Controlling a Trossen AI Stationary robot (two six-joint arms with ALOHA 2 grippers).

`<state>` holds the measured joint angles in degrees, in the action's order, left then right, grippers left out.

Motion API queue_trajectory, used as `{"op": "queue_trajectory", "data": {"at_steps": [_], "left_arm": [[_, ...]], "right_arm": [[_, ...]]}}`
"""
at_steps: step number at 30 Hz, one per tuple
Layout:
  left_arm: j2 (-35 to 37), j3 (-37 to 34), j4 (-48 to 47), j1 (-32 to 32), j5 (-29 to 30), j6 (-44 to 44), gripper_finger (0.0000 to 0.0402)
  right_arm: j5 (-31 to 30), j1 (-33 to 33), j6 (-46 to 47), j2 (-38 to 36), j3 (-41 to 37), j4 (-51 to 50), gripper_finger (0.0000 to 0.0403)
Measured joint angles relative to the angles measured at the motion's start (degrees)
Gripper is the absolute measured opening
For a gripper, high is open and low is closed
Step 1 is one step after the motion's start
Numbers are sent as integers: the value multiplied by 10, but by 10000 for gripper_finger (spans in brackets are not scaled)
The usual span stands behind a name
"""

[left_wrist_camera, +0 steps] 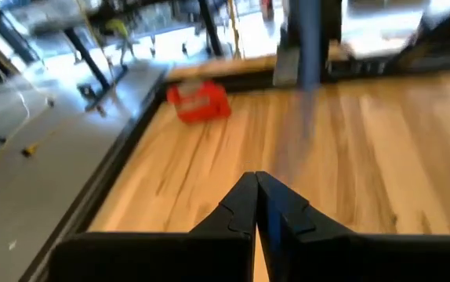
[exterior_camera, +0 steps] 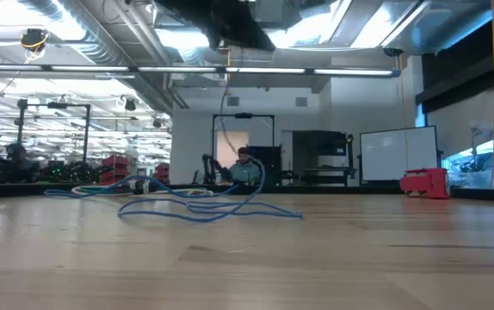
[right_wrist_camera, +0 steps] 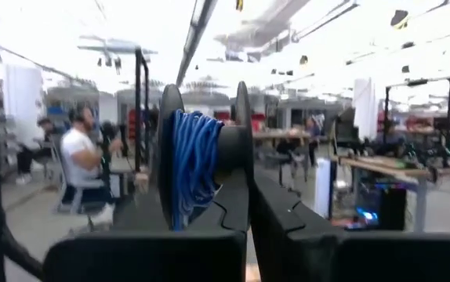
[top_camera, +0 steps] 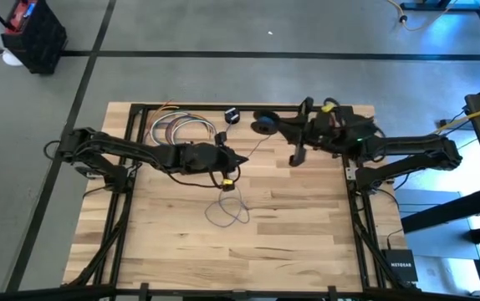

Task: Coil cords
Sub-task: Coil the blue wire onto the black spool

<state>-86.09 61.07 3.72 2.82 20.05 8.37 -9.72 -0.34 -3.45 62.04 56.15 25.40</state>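
Evidently the coiling is at an early step: the cord (top_camera: 227, 211) lies in loose loops on the table (top_camera: 290, 242), near the left gripper (top_camera: 242, 158), whose fingers are pressed together on the cord. The right gripper (top_camera: 267, 123), also closed, holds a spool (right_wrist_camera: 197, 166) wound with blue cord. Next, 1 gripper probably must wind the loose loops onto the spool.
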Motion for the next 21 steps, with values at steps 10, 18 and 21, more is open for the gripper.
{"op": "queue_trajectory", "data": {"at_steps": [10,18,21], "left_arm": [[2,0,14,7,0,-13,4],[9,0,10,13,0,2,98],[23,1,10,24,2,20,134]], "right_arm": [[2,0,2,-15,1,-34,5],[-2,-1,-9,-15,1,-48,5],[-2,-1,-9,-15,1,-52,5]]}}
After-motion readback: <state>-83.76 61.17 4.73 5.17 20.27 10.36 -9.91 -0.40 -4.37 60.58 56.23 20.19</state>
